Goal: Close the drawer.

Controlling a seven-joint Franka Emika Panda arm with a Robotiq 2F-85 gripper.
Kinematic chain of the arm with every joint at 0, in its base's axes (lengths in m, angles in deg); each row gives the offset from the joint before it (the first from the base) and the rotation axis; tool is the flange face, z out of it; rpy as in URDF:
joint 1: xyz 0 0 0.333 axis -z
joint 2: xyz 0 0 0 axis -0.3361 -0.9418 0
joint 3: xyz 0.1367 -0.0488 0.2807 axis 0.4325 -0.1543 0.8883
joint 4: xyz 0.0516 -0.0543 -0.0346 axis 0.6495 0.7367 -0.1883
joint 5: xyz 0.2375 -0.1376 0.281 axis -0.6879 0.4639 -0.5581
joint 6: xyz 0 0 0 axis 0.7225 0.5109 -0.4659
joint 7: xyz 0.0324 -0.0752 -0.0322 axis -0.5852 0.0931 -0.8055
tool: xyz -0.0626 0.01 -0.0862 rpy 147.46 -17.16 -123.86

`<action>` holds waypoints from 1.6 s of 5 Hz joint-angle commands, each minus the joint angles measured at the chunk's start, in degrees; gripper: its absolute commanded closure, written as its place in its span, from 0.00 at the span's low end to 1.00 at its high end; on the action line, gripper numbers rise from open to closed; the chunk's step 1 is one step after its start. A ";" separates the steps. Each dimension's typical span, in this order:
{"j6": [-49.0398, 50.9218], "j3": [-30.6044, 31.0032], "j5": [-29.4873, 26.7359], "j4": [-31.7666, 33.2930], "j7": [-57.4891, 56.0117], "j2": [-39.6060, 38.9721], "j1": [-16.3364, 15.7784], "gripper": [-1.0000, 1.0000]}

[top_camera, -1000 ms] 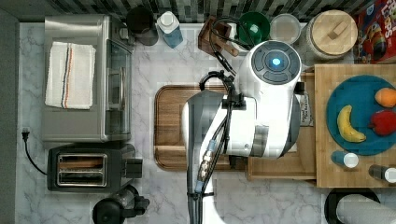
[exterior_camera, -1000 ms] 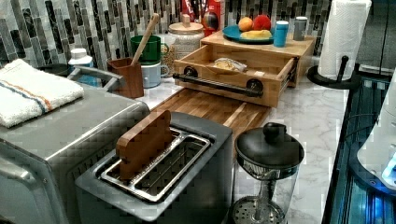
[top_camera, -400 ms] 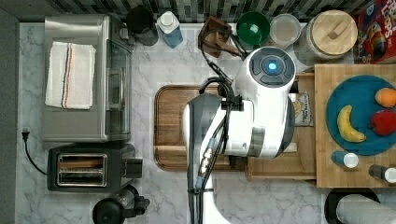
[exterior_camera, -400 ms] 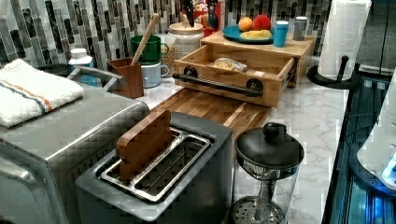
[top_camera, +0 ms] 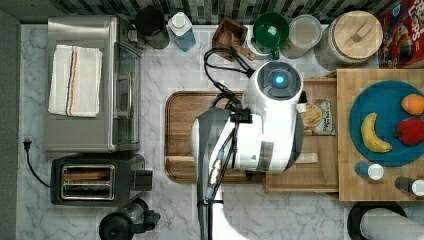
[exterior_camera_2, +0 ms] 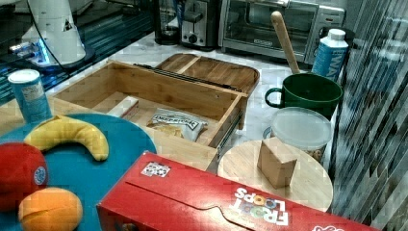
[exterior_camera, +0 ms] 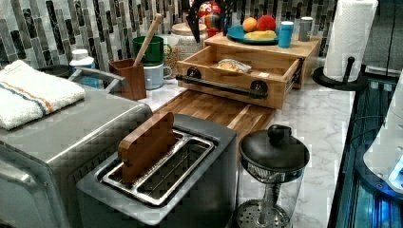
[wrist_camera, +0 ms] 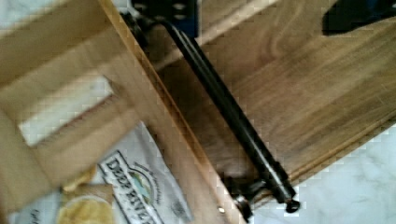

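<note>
The jaws are open. The white robot arm (top_camera: pixel 265 125) hangs over the shallow light-wood drawer (exterior_camera: pixel 237 71), which stands pulled out beneath the butcher-block top (top_camera: pixel 350 135), its black bar handle (wrist_camera: pixel 233 121) above the dark brown wooden tray (top_camera: pixel 182 135). A crisp packet (exterior_camera_2: pixel 175 122) lies inside.

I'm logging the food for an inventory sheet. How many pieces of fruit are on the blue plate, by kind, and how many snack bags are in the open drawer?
Banana: 1
Orange: 1
Red apple: 1
Chip bag in the drawer: 1
Total: 4, with the fruit on the blue plate.
</note>
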State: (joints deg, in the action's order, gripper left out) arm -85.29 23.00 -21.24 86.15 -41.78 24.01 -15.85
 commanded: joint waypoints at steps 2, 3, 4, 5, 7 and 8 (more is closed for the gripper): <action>-4.26 5.74 1.09 4.19 -18.75 -2.55 -3.14 1.00; -9.61 5.77 4.48 7.45 -22.57 -4.12 -1.96 1.00; -13.90 4.73 6.33 9.48 -26.06 -5.76 -1.40 1.00; -17.16 4.11 8.13 10.89 -26.47 -7.85 -1.20 1.00; -21.22 3.59 11.27 11.96 -27.02 -9.20 -0.57 1.00; -21.17 3.66 12.50 12.26 -28.40 -8.10 0.63 1.00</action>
State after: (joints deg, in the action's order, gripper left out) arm -105.80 27.03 -9.73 99.02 -66.51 12.81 -15.43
